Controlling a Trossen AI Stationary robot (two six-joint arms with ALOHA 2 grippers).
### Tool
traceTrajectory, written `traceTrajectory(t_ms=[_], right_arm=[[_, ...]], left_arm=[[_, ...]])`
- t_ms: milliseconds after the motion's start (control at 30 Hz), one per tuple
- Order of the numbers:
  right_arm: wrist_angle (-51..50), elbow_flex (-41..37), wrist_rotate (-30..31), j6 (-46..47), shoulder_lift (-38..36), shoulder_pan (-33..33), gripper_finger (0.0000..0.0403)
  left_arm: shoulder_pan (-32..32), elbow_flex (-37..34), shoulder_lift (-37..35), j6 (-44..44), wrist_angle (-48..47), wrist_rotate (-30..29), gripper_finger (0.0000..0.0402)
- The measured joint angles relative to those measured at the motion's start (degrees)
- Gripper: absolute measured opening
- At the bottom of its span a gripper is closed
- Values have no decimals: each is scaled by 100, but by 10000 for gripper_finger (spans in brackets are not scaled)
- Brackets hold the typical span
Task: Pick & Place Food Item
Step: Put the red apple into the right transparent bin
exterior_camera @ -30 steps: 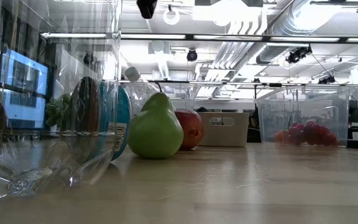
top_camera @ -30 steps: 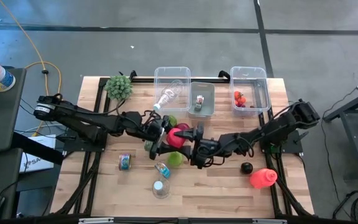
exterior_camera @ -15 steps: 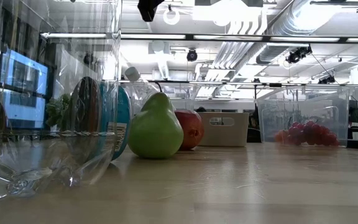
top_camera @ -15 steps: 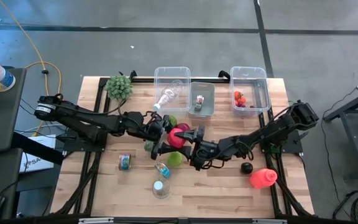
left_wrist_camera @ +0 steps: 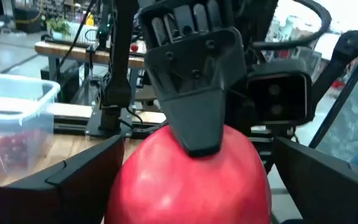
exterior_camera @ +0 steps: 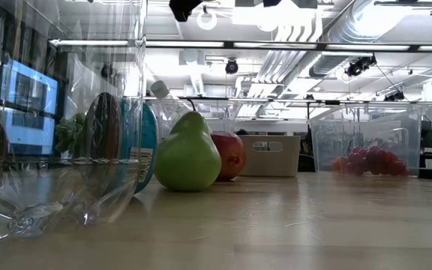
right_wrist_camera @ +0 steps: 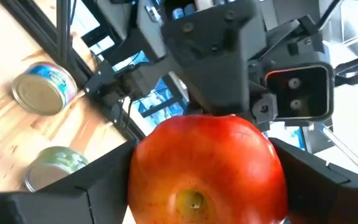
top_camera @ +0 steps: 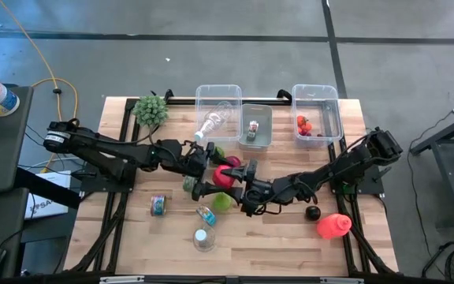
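Note:
A red round fruit (top_camera: 225,174) hangs above the table's middle between my two grippers. My left gripper (top_camera: 208,173) comes from the table's left and my right gripper (top_camera: 242,177) from the right; they meet at the fruit. In the left wrist view the fruit (left_wrist_camera: 188,180) fills the gap between my own fingers, and a finger of the right gripper (left_wrist_camera: 194,118) lies over its top. In the right wrist view the fruit (right_wrist_camera: 207,165) shows its calyx end. The low view shows a dark gripper tip (exterior_camera: 182,7) at the top edge. My left gripper holds its two fingers open around the red fruit, one on each flank (left_wrist_camera: 120,186), coming level from the table's left. The fruit is lifted clear of the table. My right gripper pinches the same fruit at its sides (right_wrist_camera: 138,180), level from the table's right, its fingers set crosswise to the left gripper's.
A green pear (top_camera: 221,201) and a red apple (exterior_camera: 231,155) rest on the table below. Nearby are a tin (top_camera: 158,205), a small bottle (top_camera: 205,214), a cup (top_camera: 203,239), a dark fruit (top_camera: 313,212) and a red item (top_camera: 333,226). Three bins (top_camera: 316,95) line the far edge.

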Motion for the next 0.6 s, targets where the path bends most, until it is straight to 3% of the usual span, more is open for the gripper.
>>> traceTrajectory(t_ms=[133, 333, 400, 600], right_arm=[[-240, 7, 53, 529, -9, 40, 308], [-313, -11, 738, 1495, 0, 336, 308], [-287, -7, 1310, 1758, -4, 487, 308], [-424, -2, 3904, 2177, -14, 955, 308]], left_arm=[[-46, -2, 0, 202, -49, -35, 396], [79, 2, -15, 218, -60, 80, 397], [149, 0, -33, 208, -123, 82, 397], [657, -4, -461, 116, -744, 92, 397]])
